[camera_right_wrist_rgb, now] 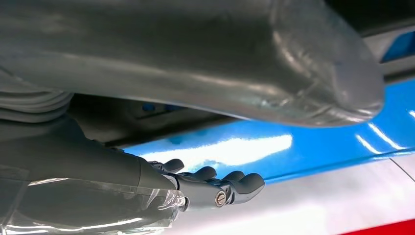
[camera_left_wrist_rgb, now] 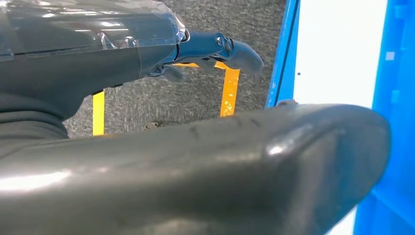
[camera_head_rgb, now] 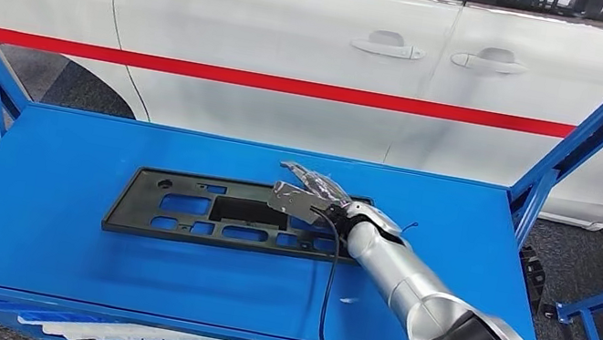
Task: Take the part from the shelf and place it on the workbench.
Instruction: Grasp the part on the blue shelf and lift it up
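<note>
While my right hand [camera_head_rgb: 312, 195] is reaching over the blue shelf [camera_head_rgb: 41, 210], it is hovering at the right end of the black part [camera_head_rgb: 226, 211], which is lying flat on the shelf surface. From the head view I cannot tell whether my fingers are touching the part. My right wrist view is looking under my thick thumb [camera_right_wrist_rgb: 274, 63] and is showing my dark fingers [camera_right_wrist_rgb: 220, 183] curling side by side with nothing between them and the thumb, the blue surface gleaming beyond. My left hand [camera_left_wrist_rgb: 161, 147] is hanging beside a blue frame post [camera_left_wrist_rgb: 281, 54], over grey floor with orange tape [camera_left_wrist_rgb: 229, 90]; one dark finger [camera_left_wrist_rgb: 230, 49] is stretching out, gripping nothing. Behind the shelf, a white car [camera_head_rgb: 317, 53] with a red stripe is standing.
</note>
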`<action>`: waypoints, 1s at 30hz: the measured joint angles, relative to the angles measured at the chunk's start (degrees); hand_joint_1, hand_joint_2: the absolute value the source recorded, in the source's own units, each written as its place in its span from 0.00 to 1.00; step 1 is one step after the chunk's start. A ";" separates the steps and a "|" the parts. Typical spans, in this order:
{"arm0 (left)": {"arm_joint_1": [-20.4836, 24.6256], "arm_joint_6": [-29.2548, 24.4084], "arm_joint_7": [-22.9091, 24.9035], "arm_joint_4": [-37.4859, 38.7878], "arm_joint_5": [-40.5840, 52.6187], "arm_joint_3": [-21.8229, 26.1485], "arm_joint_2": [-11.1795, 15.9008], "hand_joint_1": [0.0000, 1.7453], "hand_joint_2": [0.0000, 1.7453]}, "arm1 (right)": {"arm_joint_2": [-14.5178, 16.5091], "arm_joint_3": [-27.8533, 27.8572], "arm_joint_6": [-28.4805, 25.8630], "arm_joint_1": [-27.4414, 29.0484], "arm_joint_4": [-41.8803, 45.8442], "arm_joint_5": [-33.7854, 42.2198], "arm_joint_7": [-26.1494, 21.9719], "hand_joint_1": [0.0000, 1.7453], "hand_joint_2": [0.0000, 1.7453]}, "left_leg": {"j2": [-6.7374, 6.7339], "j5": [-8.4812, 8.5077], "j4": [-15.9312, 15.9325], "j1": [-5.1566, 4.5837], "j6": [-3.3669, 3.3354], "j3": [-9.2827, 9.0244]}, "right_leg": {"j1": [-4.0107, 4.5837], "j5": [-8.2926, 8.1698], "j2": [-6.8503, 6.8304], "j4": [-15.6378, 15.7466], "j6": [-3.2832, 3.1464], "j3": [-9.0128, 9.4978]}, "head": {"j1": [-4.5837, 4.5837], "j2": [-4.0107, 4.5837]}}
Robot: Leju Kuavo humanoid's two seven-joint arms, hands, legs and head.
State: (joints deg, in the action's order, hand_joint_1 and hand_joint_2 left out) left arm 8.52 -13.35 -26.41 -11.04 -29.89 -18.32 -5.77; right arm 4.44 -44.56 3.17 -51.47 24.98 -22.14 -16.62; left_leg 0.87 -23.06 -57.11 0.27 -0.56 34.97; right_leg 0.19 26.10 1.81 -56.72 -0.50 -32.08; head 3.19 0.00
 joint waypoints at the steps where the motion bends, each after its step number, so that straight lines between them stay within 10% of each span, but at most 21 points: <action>1: -0.01 -0.21 0.03 0.00 0.02 0.00 0.00 0.00 0.00 | 0.08 -0.01 0.06 0.00 -0.14 -0.03 0.09 0.00 0.00 | 0.00 0.00 0.00 0.00 0.00 0.00 | 0.00 0.00 0.00 0.00 0.00 0.00 | 0.00 0.00; 16: -0.07 -2.96 0.91 0.00 0.11 0.07 0.02 0.00 0.00 | 1.47 -0.01 -2.35 0.56 -1.37 0.89 -0.74 0.00 0.00 | 0.00 0.00 0.00 0.01 0.00 -0.03 | 0.01 0.01 0.01 -0.04 -0.01 0.00 | 0.00 0.00; 20: -0.07 -3.29 1.03 0.00 0.14 0.07 0.02 0.00 0.00 | 1.91 -0.02 -4.01 1.04 -1.51 0.16 -0.86 0.00 1.00 | 0.00 0.00 0.00 0.01 0.01 -0.07 | 0.01 0.03 0.01 -0.04 -0.03 0.03 | 0.00 0.00; 30: -0.18 -5.09 1.70 0.00 0.56 0.09 0.02 0.00 0.00 | 4.19 -2.34 -12.65 3.92 -2.31 -7.00 1.39 0.00 1.00 | -0.08 -0.22 0.02 0.06 0.25 -0.67 | 0.02 0.23 0.10 -0.02 -0.20 0.52 | 0.00 0.00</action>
State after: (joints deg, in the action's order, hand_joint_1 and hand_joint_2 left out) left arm 8.34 -18.44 -24.71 -11.04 -29.33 -18.23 -5.75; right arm 8.63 -46.90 -9.48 -47.54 22.67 -29.14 -15.23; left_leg 0.79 -23.28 -57.09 0.33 -0.30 34.30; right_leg 0.20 26.33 1.91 -56.74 -0.69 -31.56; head 3.19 0.00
